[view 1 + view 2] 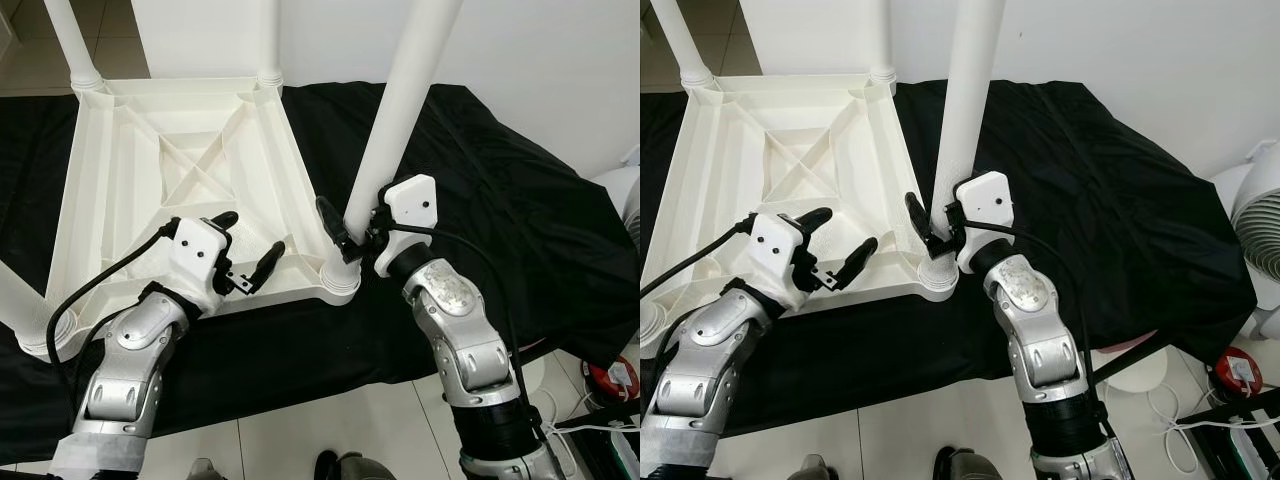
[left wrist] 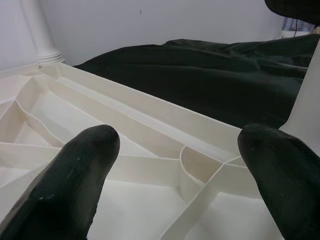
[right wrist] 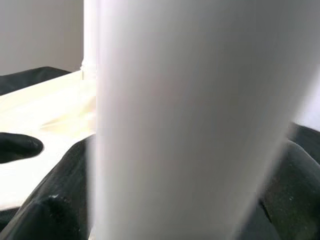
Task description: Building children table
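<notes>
White wall behind, pale tiled floor (image 1: 300,440), black cloth (image 1: 480,190) draped over a raised surface.

White plastic children's table (image 1: 170,170) lies upside down on the cloth, left half of the scene. Underside faces up: raised rim, diagonal ribs crossing in an X at centre, curved ribs at the corner sockets. Smooth round white legs stand upright in the corners: far-left leg (image 1: 70,40), another at the far-right corner, one at the near-left edge of view.

Near-right leg (image 1: 400,100) is a tapered white tube, upright in its corner socket (image 1: 338,280) at the table's near-right corner, leaning slightly right toward the top.

Right gripper (image 1: 352,228) is clamped around the near-right leg just above the socket, one black finger on each side; the right wrist view has the tube up close between the fingers.

Left gripper (image 1: 247,246) hovers over the table's near edge, left of the socket, fingers spread apart, holding nothing, ribbing visible between them.

White fan (image 1: 1260,230) stands at far right on the floor, cables and a red object (image 1: 1240,370) near it.
</notes>
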